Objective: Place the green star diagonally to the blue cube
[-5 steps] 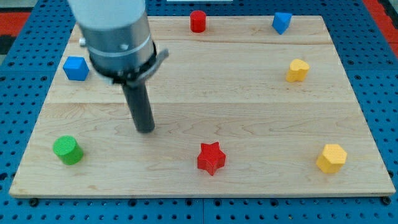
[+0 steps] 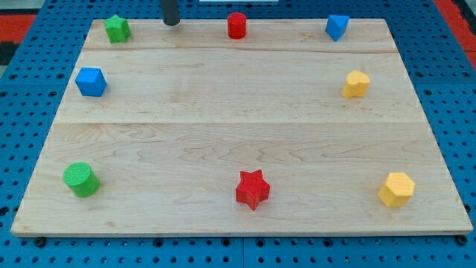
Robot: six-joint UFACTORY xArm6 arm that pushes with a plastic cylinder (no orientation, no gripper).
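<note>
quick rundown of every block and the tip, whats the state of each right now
my tip: at the view's top edge, between green star and red cylinder, touching neither
green star: top left corner, untouched
blue cube: left edge, below the star
red cylinder: upright, top middle
blue block: top right, shape unclear
yellow block: right side
green cylinder: upright, bottom left
red star: bottom middle
yellow hexagon: bottom right

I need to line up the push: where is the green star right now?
The green star sits in the board's top-left corner in the camera view, above the blue cube, with my tip just to its right.
</note>
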